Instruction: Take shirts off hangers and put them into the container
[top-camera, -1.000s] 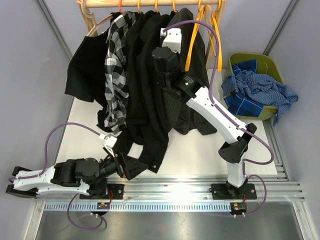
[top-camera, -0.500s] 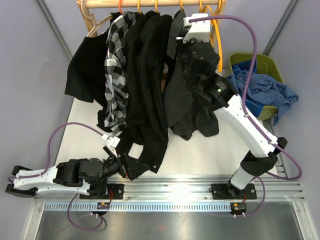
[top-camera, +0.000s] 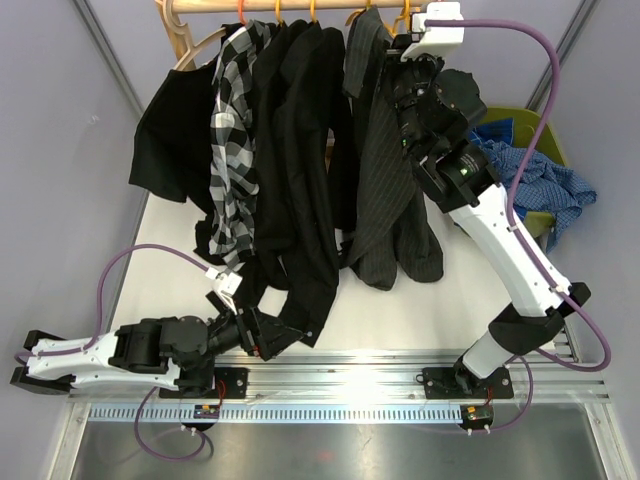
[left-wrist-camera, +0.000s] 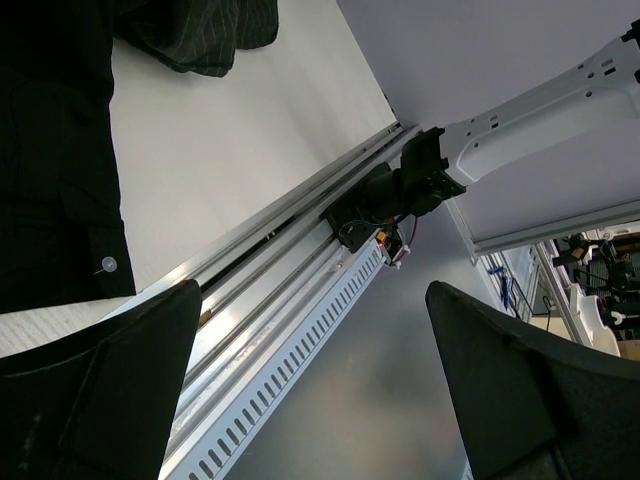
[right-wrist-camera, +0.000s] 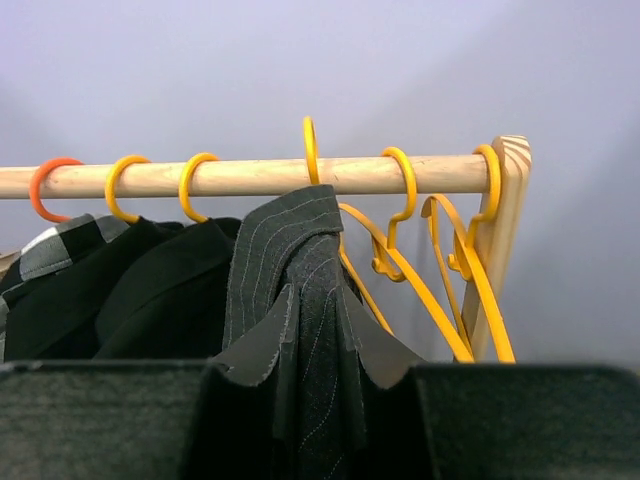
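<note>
My right gripper (right-wrist-camera: 318, 372) is shut on the collar of a charcoal pinstripe shirt (right-wrist-camera: 290, 260), held high just below the wooden rod. In the top view this shirt (top-camera: 385, 190) hangs long from the right gripper (top-camera: 398, 72). A black-and-white plaid shirt (top-camera: 230, 130) and black shirts (top-camera: 295, 150) hang to its left. Orange-yellow hangers (right-wrist-camera: 440, 300) hang bare at the rod's right end. The olive-green container (top-camera: 520, 120) at the right holds blue shirts (top-camera: 525, 180). My left gripper (top-camera: 265, 335) lies low and open beside a black hem, with nothing between its fingers (left-wrist-camera: 100, 400).
The wooden rod (right-wrist-camera: 260, 176) ends in a wooden post (right-wrist-camera: 500, 250) at the right. The aluminium rail (top-camera: 350, 375) carrying both arm bases runs along the near table edge. Cloth from the hanging shirts pools on the white table (top-camera: 410, 310).
The right arm has swung up and to the right, lifting the pinstripe shirt toward the rod's right end. The left arm has barely moved.
</note>
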